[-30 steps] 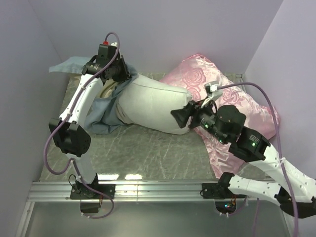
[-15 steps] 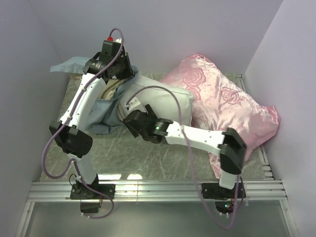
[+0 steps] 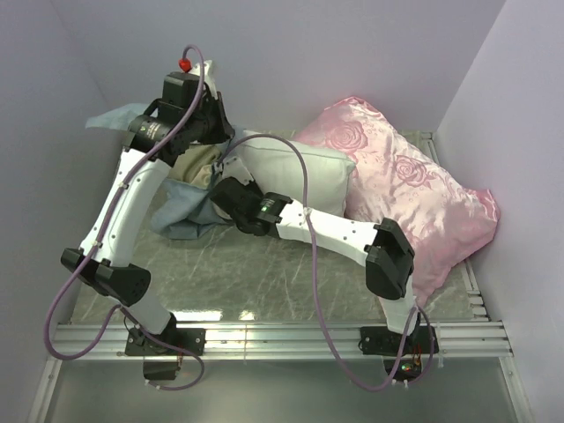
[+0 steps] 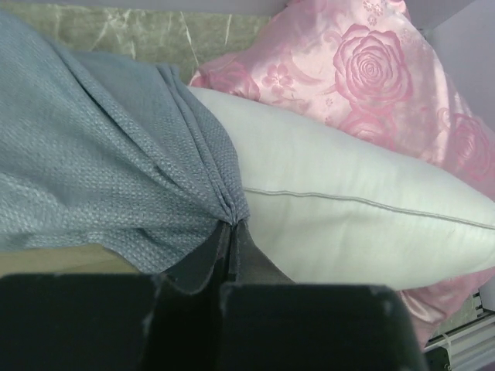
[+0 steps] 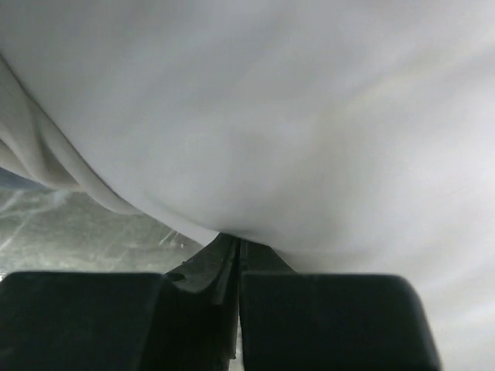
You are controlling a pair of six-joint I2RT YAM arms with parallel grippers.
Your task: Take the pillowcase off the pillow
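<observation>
While the left jaws pinch a gathered fold of the pillowcase [image 4: 100,178], the right jaws are clamped on the pillow [image 4: 363,224], whose 9 o'clock end alone lies inside the pillowcase.

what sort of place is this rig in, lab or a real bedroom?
Most likely a lab test cell: plain lilac walls box in a marble-pattern tabletop, and the arm bases are bolted to an aluminium rail at its near edge.

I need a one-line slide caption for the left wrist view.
Left gripper pinches gathered grey-blue pillowcase beside the white pillow; pink rose pillow behind.
</observation>
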